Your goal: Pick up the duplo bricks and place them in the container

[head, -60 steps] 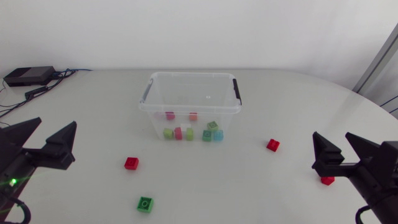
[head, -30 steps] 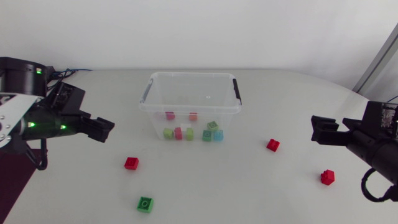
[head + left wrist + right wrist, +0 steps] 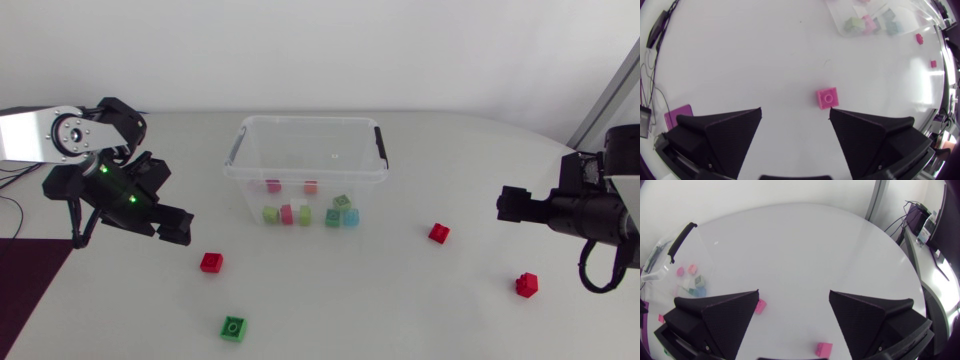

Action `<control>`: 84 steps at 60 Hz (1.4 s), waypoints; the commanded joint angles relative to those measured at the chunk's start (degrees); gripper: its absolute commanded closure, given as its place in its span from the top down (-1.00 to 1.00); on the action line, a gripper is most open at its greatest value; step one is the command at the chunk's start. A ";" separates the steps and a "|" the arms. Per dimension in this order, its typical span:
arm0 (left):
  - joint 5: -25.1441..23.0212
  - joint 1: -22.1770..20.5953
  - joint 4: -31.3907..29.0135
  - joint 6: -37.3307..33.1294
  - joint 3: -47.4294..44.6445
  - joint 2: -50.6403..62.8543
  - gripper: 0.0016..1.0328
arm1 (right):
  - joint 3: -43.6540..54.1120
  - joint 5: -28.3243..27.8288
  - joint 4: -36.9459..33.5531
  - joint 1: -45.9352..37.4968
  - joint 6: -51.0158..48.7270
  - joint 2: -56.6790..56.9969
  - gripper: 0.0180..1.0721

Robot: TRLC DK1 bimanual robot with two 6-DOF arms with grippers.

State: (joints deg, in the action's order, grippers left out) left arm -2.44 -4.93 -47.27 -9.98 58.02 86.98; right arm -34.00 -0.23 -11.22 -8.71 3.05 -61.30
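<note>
So, starting at your left: the left hand (image 3: 795, 112) hangs low over the tabletop (image 3: 330, 300), its fingers spread wide with nothing between them. One red brick (image 3: 826, 97) lies just ahead of one fingertip, off the hand's centre line, so you will probably need to shift sideways to straddle it before closing. The green brick (image 3: 233, 327) lies apart, nearer the front edge. In the middle the clear container (image 3: 300, 121) stands open-topped with several sorted bricks (image 3: 305, 213) in it, so a drop from above should land. Right of it lie a second red brick (image 3: 439, 233) and a third red brick (image 3: 526, 285), both on the side of the right hand (image 3: 794, 294), which is likewise wide and empty. No writing is legible anywhere.
</note>
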 commanded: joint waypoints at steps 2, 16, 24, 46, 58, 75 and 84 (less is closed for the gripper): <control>0.42 -3.42 -4.06 8.40 1.57 4.25 0.90 | 2.18 -0.30 1.12 0.54 1.78 0.13 0.92; 2.17 -9.49 -0.11 16.39 2.80 14.45 0.88 | 4.03 -0.30 3.75 2.29 2.58 -0.31 0.92; 2.17 -9.49 3.06 18.50 3.06 16.29 0.74 | 4.29 -0.30 4.54 2.65 2.49 -1.10 0.92; 4.55 -12.21 8.59 20.35 -1.59 14.89 0.26 | 4.38 -0.56 7.53 3.79 2.22 -4.97 0.92; 5.60 -11.16 7.54 20.88 -2.12 14.89 0.15 | 4.64 -0.65 8.41 4.40 2.40 -6.03 0.92; 5.78 -12.21 9.56 20.70 -3.53 13.22 -0.10 | 4.47 -0.56 8.32 4.58 0.82 -6.91 0.92; 5.86 -13.09 11.14 19.82 -4.32 11.02 -0.17 | 4.20 -1.09 7.53 4.58 -0.68 -6.91 0.92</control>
State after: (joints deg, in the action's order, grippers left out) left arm 3.16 -17.45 -36.77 9.19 54.98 99.94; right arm -30.79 -0.86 -3.42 -4.54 3.22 -67.46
